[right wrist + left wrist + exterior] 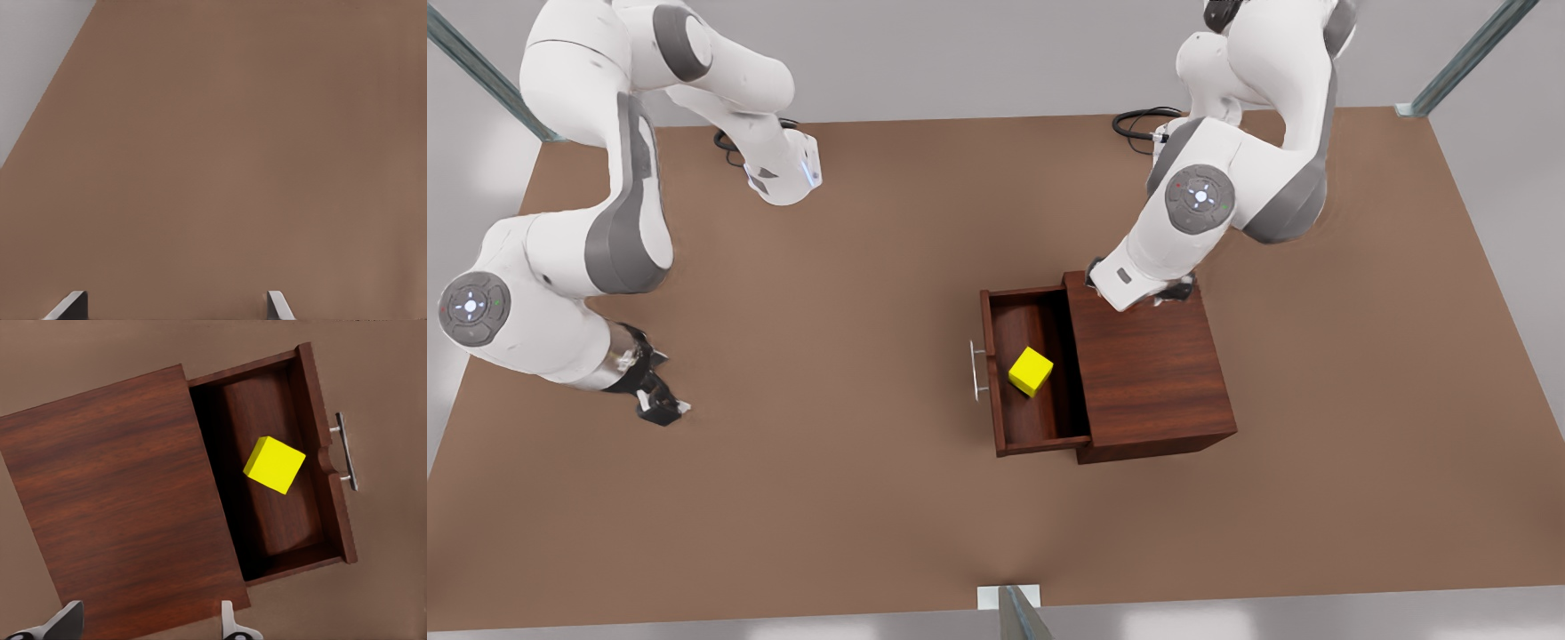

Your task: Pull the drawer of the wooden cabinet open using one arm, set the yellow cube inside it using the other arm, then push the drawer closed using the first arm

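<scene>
The wooden cabinet (1152, 364) (120, 500) stands on the table at the front view's right of centre. Its drawer (1040, 422) (280, 520) is pulled out toward the front view's left, with the silver handle (978, 371) (345, 451) on its front panel. Inside the drawer the yellow cube (1031, 371) (274, 465) rests on the floor, turned at an angle. My left gripper (148, 628) hangs open above the cabinet's top, holding nothing. My right gripper (663, 407) (175, 307) is open and idle low over bare table at the front view's far left.
The brown table (854, 356) has a wide bare stretch between the arms. Black cables (1138, 120) lie at the back by the arm bases. A metal post (1018, 613) stands at the table's front edge, and others rise at the corners.
</scene>
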Action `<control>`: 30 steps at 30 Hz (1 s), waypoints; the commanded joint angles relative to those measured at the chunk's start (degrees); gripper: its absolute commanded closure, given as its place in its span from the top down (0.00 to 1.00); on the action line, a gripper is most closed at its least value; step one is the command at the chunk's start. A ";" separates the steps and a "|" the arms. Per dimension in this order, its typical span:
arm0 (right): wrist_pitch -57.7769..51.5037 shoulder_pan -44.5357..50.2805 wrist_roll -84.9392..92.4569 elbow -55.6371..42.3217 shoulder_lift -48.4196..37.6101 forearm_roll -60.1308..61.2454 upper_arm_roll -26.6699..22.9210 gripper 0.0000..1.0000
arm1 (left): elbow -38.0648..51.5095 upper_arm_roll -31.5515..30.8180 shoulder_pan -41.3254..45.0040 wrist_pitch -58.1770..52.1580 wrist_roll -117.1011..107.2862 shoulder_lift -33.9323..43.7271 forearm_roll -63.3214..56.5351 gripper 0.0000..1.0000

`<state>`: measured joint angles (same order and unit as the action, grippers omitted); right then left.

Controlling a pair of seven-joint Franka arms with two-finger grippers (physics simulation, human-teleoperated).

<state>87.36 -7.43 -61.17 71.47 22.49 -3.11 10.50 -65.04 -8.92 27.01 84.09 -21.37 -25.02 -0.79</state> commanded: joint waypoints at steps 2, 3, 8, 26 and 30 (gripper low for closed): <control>-10.71 -5.05 60.53 2.71 -0.52 -2.87 0.05 1.00 | 9.84 0.48 12.44 8.81 -48.76 -9.78 -9.05 1.00; -11.33 -5.23 63.28 2.00 -0.87 -4.27 0.40 1.00 | 11.78 0.39 14.38 11.53 -52.10 -11.71 -9.14 1.00; -11.42 0.29 63.28 2.00 0.18 -3.48 -4.06 1.00 | 14.59 0.48 19.04 25.16 -66.43 -21.03 -13.10 1.00; 2.20 15.16 63.54 23.27 -11.33 4.34 -20.17 1.00 | 14.06 7.95 25.72 39.23 -73.72 -32.63 -17.14 1.00; 2.12 15.16 63.45 23.27 -11.06 4.25 -20.08 1.00 | 14.06 9.88 25.54 39.31 -69.50 -33.86 -17.23 1.00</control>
<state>87.75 7.74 -9.27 94.77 11.47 1.18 -9.57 -51.02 0.69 52.60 122.51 -78.93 -58.67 -17.34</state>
